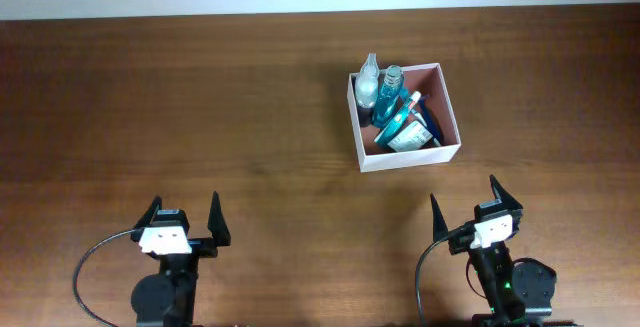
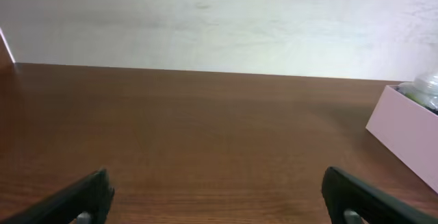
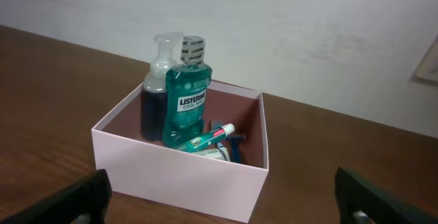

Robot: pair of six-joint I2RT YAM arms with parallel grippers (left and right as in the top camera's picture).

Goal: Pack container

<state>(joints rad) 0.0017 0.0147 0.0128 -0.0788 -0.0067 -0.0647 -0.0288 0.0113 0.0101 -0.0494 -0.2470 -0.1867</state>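
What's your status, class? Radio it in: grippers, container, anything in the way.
Left gripper open, empty. Right gripper open, empty. Container holds toiletries, untouched. Nothing between grippers and container.

Container (image 2: 404, 131) fully in view; bottle (image 2: 426, 90) in focus.
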